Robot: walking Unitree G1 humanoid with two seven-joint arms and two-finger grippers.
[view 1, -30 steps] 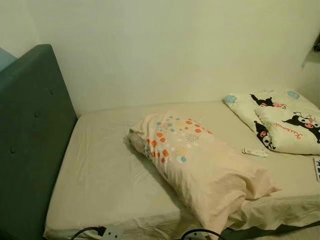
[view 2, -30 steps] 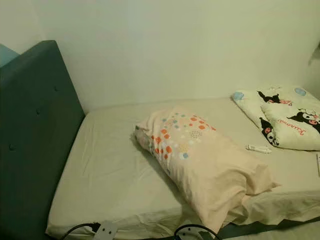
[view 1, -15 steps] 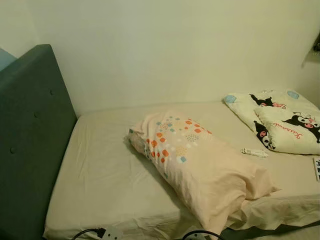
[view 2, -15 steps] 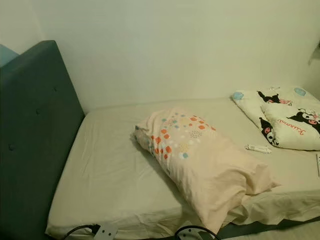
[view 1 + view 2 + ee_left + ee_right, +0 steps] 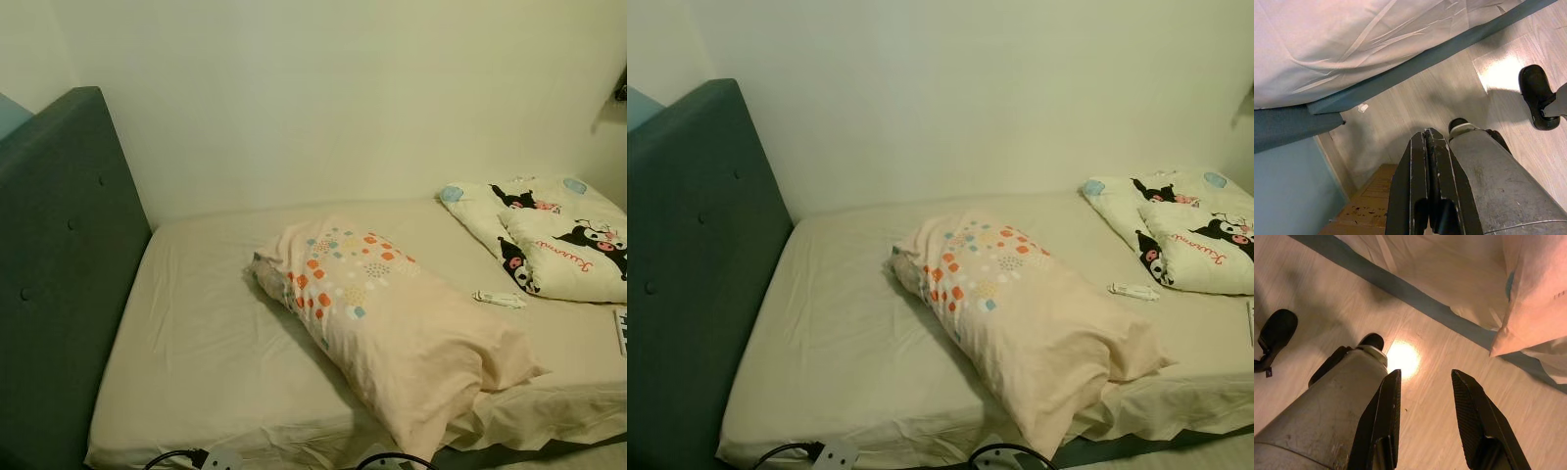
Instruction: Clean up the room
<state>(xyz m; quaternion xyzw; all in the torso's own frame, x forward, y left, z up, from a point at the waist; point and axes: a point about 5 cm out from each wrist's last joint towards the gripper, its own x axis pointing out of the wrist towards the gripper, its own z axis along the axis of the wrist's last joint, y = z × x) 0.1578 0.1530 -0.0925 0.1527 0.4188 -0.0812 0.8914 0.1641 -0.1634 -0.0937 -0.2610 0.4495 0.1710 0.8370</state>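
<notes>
Below the bed's near edge, both arms hang over the pale wood floor (image 5: 1430,396). The left gripper (image 5: 1426,142) has its two black fingers pressed together, holding nothing; beyond their tips runs the blue-grey bed base (image 5: 1415,63) with the cream sheet (image 5: 1352,34) draped over it, and a small white scrap (image 5: 1363,107) lies on the floor just short of that base. A brown cardboard box (image 5: 1369,205) sits beside these fingers, against a light blue wall; what it holds cannot be made out. The right gripper (image 5: 1425,396) has its fingers spread apart and empty, a bright spot of light on the floor between and just beyond them; farther out, a corner of the peach pillow (image 5: 1533,293) hangs past the mattress edge.

On the bed, seen from the head, that long peach pillow (image 5: 392,323), printed with orange and blue dots, lies slantwise across the middle of the sheet (image 5: 206,343). Past it toward the right, a small white tube (image 5: 500,299) lies on the sheet just beside a folded cartoon-print quilt (image 5: 549,240). A dark teal headboard (image 5: 59,264) stands along the left, and the cream wall (image 5: 343,98) rises behind.
</notes>
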